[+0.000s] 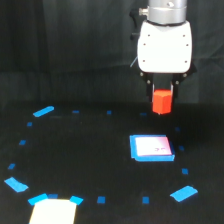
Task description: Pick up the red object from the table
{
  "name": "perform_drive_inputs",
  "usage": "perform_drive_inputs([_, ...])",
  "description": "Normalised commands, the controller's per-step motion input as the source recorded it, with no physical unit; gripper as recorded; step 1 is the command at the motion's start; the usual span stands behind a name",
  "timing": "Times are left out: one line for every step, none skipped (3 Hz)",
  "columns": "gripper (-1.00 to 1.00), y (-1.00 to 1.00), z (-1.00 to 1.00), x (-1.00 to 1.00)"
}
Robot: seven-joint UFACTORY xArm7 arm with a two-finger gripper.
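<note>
Exterior view: matte, chunky red object [162, 102] in gripper [162, 95] above black table [90, 155].

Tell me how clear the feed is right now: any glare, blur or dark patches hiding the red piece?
Exterior view: soft overall, edges slightly blurred; the red object reads clearly in the gripper, above the table; the white pad and the arm's white housing glare; the background is near black, so the dark fingers barely show.
</note>
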Motion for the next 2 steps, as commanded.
perform_drive_inputs([-0.95,-0.14,-0.21,0.14])
perform_drive_inputs([-1.0,0.0,-0.28,-0.1])
